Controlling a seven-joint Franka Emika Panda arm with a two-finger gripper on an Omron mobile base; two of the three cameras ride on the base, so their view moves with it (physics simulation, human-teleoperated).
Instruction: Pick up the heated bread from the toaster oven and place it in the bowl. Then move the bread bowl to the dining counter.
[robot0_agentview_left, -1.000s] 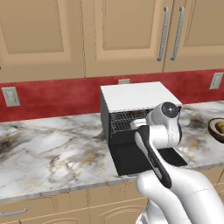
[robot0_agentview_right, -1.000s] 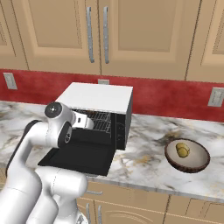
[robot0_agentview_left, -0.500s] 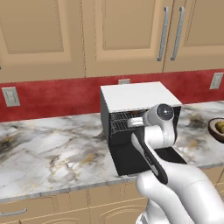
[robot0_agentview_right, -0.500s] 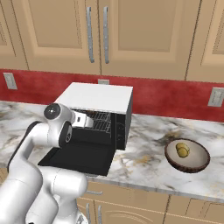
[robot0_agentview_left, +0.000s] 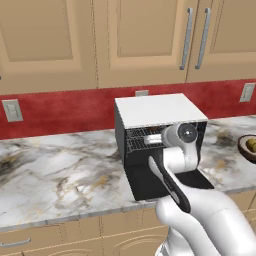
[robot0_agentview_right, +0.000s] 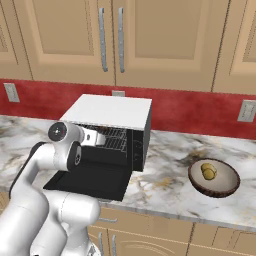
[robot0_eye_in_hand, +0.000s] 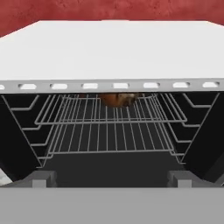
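Hand view: you look straight into the toaster oven (robot0_eye_in_hand: 112, 52); the heated bread (robot0_eye_in_hand: 116, 99) sits at the back of the wire rack (robot0_eye_in_hand: 109, 127), partly hidden under the oven's white front lip.
Pincer: pincer (robot0_eye_in_hand: 112, 180) fingers spread wide w/ nothing between, tips low at the oven mouth.
Left base view: arm's wrist blocks the oven opening; drop-down door (robot0_agentview_left: 150, 182) lies flat on the bench (robot0_agentview_left: 60, 175).
Right base view: you get the bowl (robot0_agentview_right: 214, 177) in full, right of the oven & well apart, two small yellowish lumps inside; the left base view catches just its edge.
Bench: grey-white marble w/ brown veins.
Room: red wall (robot0_agentview_right: 190, 107) behind, tan cabinets (robot0_agentview_right: 150, 40) w/ metal handles above, wall outlets either side.
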